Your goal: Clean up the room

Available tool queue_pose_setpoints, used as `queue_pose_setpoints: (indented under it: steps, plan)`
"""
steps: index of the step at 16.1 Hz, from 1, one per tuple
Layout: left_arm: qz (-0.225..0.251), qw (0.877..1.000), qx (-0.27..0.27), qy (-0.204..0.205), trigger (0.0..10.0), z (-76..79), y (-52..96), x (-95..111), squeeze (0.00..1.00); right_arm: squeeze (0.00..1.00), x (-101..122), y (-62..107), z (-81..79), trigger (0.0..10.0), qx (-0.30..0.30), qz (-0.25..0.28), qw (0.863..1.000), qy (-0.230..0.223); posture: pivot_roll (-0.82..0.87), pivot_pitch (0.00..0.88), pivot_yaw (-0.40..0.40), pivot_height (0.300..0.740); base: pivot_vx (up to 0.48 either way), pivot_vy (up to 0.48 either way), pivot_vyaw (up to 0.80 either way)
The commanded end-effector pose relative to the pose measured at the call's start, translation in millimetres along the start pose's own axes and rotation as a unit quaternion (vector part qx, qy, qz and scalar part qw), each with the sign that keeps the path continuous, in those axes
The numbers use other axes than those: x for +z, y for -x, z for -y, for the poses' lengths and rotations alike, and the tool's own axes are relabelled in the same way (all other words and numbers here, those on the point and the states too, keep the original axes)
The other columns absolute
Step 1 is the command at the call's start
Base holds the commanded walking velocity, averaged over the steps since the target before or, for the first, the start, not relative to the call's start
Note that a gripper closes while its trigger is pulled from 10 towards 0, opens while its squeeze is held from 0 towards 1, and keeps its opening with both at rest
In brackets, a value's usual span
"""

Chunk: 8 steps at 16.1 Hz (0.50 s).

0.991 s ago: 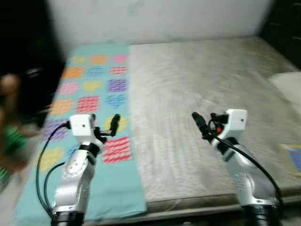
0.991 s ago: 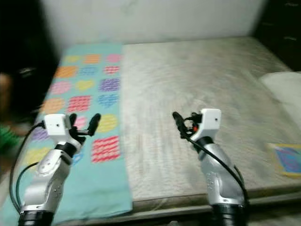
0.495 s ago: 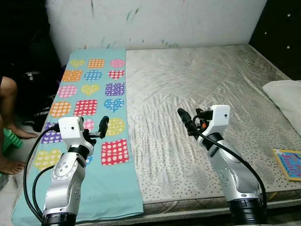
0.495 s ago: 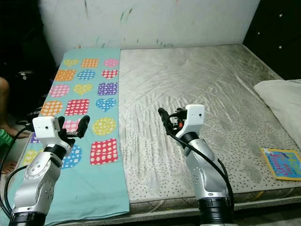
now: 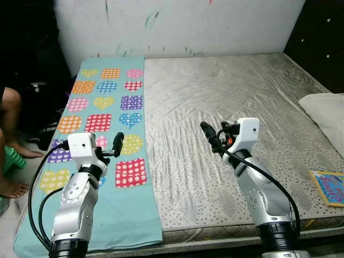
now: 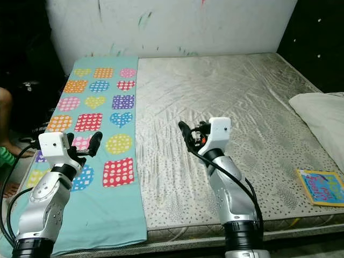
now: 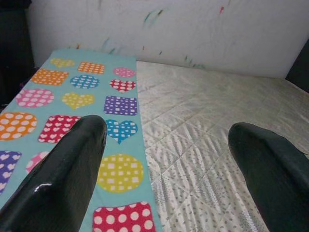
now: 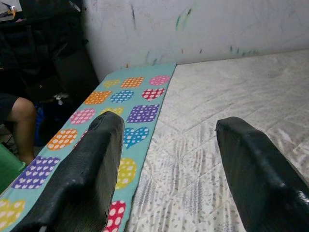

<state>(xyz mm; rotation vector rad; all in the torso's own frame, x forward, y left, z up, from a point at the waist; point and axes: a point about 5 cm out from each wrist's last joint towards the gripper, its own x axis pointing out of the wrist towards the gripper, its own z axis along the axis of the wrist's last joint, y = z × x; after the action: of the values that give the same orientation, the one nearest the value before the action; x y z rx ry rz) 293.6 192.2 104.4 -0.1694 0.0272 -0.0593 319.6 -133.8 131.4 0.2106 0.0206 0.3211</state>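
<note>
Since half a second ago the right arm has drifted slightly toward nine o'clock while the book at the mattress corner has stayed in place, which reads as a small move of the arm itself; a second ago the whole view was blurred. A bare grey quilted mattress [image 5: 226, 97] takes up most of the scene, running from six o'clock up to a white paint-streaked wall [image 5: 183, 24] at twelve. Along its nine o'clock side lies a long teal blanket [image 5: 115, 204] patterned with dotted hearts, circles and squares. A white pillow [image 5: 329, 110] rests on the mattress at three o'clock. A person's bare leg [image 5: 12, 126] shows at nine o'clock, off the bed. A colourful book [image 5: 329, 186] lies flat near the mattress corner at four o'clock. The left gripper [image 7: 164, 154] hovers above the blanket, its jaws spread wide, holding and touching nothing. The right gripper [image 8: 166, 159] hovers over the middle of the mattress, jaws equally wide apart and empty.
</note>
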Motion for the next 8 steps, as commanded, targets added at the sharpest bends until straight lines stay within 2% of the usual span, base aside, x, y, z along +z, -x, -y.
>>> queue_pose_setpoints:
  steps: [1,8]
  plan:
    - [0.001,1.000,0.001,-0.006,10.0,0.5,-2.0,0.5,0.00,0.00,1.3,-2.5,-1.3,10.0,0.006,0.001,1.000,0.007,-0.15,0.000,0.004,0.740,0.000,0.000,0.00]
    - [0.002,1.000,-0.001,-0.002,10.0,2.6,-5.5,0.6,0.00,0.00,-0.9,-2.4,-3.4,10.0,0.012,0.000,1.000,0.009,-0.15,0.000,0.005,0.740,0.000,0.000,0.00]
